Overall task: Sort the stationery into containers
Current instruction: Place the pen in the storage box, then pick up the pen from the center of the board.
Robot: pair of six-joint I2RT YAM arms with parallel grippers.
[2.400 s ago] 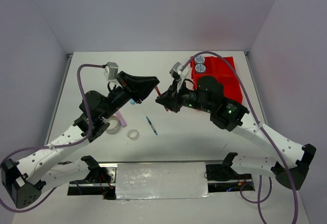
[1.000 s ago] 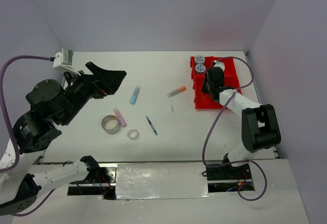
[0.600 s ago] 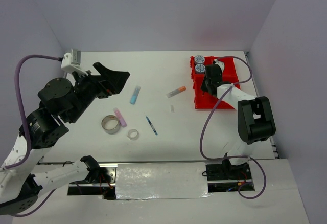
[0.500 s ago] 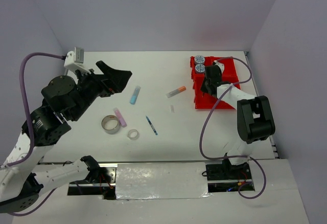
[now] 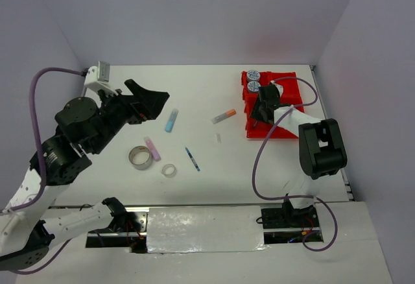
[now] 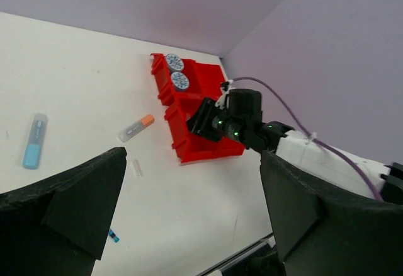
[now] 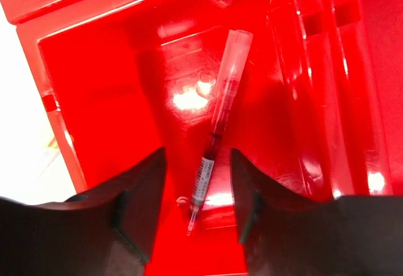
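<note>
The bright red plastic tray (image 5: 288, 94), divided into four square compartments, sits at the far right of the white table (image 5: 194, 89). Its far-left compartment holds two round blue-patterned tape rolls (image 5: 253, 75) lying flat, one behind the other. The near-left compartment holds a slim red pen (image 7: 217, 115) with a clear barrel and clear cap, flat on the floor. In the right wrist view its long axis runs diagonally, with the cap up and right and the tip down and left; red ink shows dark through the barrel. The right gripper (image 7: 194, 181) hangs low over that compartment, its dark fingers (image 7: 135, 207) parted on either side of the tip end and gripping nothing. The left gripper (image 6: 192, 225) is raised over the table's left half, jaws spread wide and empty. Loose on the table lie a blue short stick (image 5: 171, 120), an orange-capped stick (image 5: 224, 116), a pink stick (image 5: 152, 148), a blue pen (image 5: 192, 159), a silver tape ring (image 5: 139, 157) and a clear tape ring (image 5: 169, 170).
</note>
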